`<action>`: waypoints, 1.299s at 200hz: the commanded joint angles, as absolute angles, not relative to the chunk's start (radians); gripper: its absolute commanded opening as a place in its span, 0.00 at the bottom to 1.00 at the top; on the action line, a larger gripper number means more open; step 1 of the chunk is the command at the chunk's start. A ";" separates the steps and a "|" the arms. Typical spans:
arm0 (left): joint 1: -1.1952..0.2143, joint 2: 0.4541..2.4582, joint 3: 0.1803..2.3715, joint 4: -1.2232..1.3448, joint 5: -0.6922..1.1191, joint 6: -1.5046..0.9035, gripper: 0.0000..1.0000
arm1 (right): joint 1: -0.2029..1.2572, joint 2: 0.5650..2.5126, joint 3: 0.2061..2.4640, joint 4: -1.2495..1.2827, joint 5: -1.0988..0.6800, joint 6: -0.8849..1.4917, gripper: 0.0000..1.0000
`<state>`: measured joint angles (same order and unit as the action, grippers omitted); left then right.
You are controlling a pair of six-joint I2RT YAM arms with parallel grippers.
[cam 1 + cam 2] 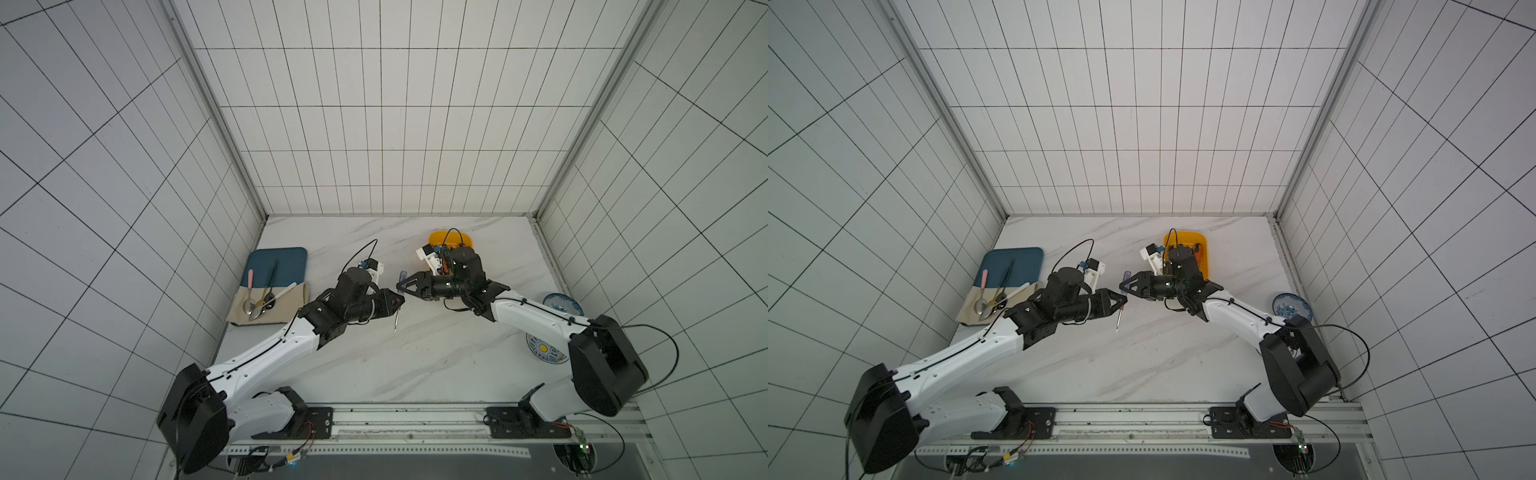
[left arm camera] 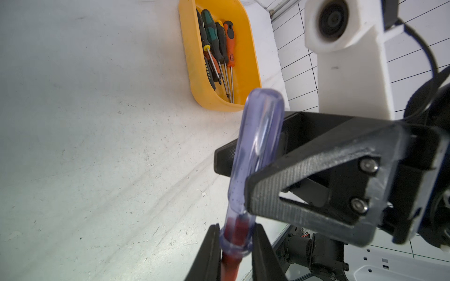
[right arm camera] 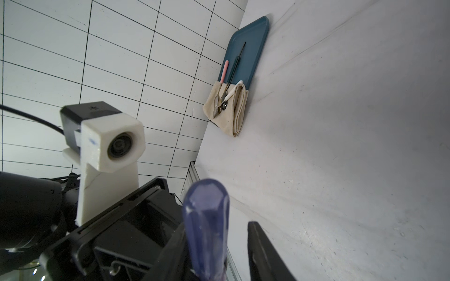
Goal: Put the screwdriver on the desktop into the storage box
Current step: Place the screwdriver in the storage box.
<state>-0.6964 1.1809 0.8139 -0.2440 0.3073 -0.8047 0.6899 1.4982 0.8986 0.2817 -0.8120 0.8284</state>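
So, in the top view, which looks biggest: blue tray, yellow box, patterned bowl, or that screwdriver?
1. blue tray, partly under a cloth.
2. storage box, partly behind the right arm.
3. patterned bowl.
4. screwdriver: slimmest, though held up nearer the camera, so unsure.

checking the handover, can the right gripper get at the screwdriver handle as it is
Probably yes: the left gripper clamps the screwdriver low by its red collar, leaving the purple handle bare, and the right gripper straddles it, jaws open.
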 commanded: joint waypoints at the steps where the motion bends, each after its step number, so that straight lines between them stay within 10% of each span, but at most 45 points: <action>1: -0.693 1.167 0.804 -0.204 0.335 -0.802 0.00 | 0.700 1.508 0.896 0.332 -0.841 0.840 0.31; 43: -0.693 1.167 0.799 -0.202 0.329 -0.808 0.00 | 0.700 1.511 0.890 0.353 -0.839 0.848 0.15; 109: -0.645 1.114 0.780 -0.255 0.313 -0.805 0.45 | 0.651 1.512 0.915 0.220 -0.782 0.812 0.11; 260: -0.557 0.952 0.687 -0.451 0.232 -0.801 0.51 | 0.346 1.788 1.543 -0.632 -0.339 0.446 0.11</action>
